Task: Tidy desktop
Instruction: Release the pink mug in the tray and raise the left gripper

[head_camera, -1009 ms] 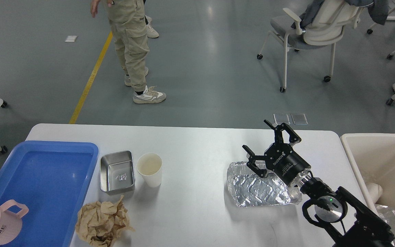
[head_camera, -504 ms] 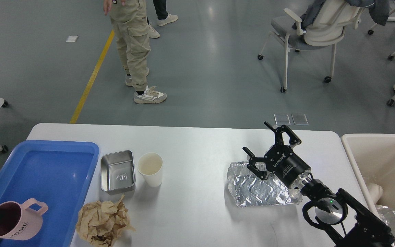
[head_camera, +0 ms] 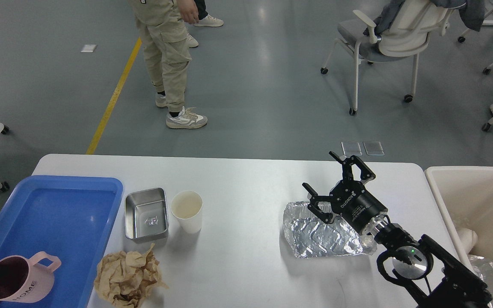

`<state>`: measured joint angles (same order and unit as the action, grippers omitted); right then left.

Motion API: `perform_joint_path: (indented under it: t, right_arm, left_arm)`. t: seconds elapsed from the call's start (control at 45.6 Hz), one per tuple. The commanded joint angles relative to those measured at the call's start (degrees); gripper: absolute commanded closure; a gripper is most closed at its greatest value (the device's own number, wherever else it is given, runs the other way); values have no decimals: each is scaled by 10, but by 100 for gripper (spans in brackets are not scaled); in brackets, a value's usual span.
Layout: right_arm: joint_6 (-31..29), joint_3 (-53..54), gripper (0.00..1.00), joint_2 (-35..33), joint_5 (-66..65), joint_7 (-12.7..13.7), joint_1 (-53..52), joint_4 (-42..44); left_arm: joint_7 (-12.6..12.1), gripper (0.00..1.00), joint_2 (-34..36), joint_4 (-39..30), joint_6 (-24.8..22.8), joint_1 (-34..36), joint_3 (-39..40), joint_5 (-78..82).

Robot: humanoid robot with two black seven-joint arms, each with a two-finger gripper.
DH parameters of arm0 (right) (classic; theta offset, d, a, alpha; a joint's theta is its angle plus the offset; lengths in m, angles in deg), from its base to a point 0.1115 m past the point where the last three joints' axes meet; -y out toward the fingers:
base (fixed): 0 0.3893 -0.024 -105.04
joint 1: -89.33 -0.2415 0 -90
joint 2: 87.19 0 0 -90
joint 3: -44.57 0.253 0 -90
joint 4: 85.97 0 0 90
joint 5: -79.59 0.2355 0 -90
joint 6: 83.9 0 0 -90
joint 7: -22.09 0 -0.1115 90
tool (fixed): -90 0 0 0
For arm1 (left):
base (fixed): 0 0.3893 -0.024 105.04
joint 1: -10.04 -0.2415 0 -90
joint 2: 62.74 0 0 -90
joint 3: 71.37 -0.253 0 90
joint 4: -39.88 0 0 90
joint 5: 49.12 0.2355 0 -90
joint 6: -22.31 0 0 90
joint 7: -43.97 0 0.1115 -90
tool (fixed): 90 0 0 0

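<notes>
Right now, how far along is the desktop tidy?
Under way: pink mug is being lowered into the blue tray. In hand: pink mug, in the left gripper; the right gripper, open, hovers over the foil tray. Left on the desktop: steel tin, paper cup, crumpled paper, foil tray.

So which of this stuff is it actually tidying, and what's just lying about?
Job: desktop, pink mug, blue tray, steel tin, paper cup, crumpled brown paper, foil tray, cream bin.
Lying about: office chair, person.
</notes>
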<state>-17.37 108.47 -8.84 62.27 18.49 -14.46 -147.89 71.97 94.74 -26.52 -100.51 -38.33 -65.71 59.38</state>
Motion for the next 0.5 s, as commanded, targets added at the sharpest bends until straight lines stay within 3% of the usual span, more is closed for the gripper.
perform_joint_path:
  t: [0.0, 0.066, 0.11, 0.241, 0.351, 0.482]
  right_arm:
    - [0, 0, 0, 0, 0, 0, -1, 1]
    - [0, 0, 0, 1, 0, 0, -1, 1]
    - [0, 0, 0, 1, 0, 0, -1, 1]
    - [1, 0, 0, 1, 0, 0, -2, 2]
    - [2, -1, 0, 1, 0, 0, -4, 2]
    - [2, -1, 0, 1, 0, 1, -5, 1]
  left_arm:
    - [7, 71, -1, 3, 0, -1, 1, -5]
    - [7, 47, -1, 8, -1, -1, 1, -18]
    - [7, 39, -1, 10, -1, 0, 1, -29]
    - [7, 21, 2, 10, -9, 7, 8, -77]
    - [13, 15, 8, 7, -20, 21, 15, -149]
    - [7, 5, 24, 5, -71, 71, 40, -271]
